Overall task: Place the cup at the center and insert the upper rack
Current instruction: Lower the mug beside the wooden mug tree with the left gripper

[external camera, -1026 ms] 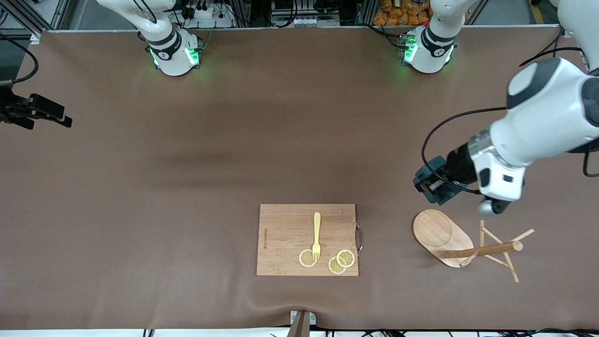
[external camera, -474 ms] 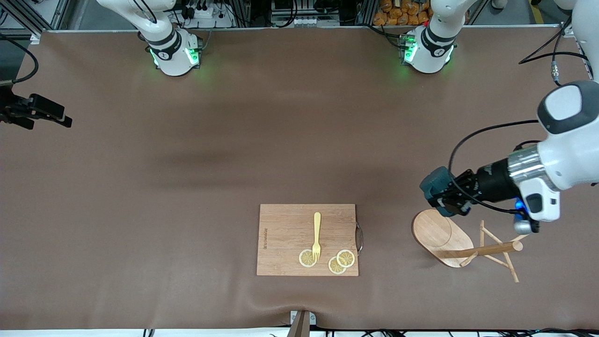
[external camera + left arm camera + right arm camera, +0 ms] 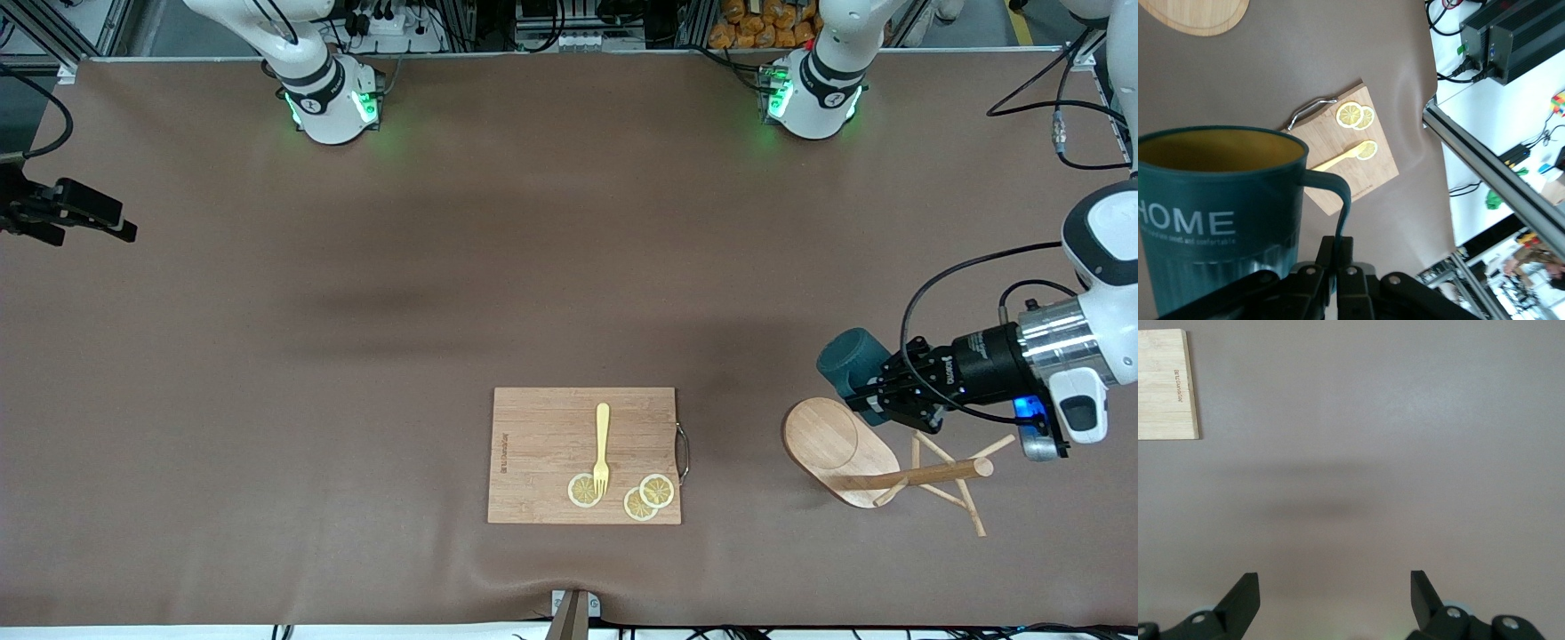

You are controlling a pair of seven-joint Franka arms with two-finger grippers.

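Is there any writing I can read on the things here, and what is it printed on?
"HOME": white capitals on the side of the cup, which the left gripper holds by its handle.
A smaller white line under "HOME" on the cup: too blurred to read.
A short burned-in mark along one short edge of the cutting board: too small to read in the front view, blurred in the right wrist view.
Nothing else bears readable text.

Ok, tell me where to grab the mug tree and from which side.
Grip the round post midway between the oval base and the pegs, coming in level from the side. The mug tree stands upright, so the post rises from the base, while the base lies flat on the table, probably too wide to pinch.
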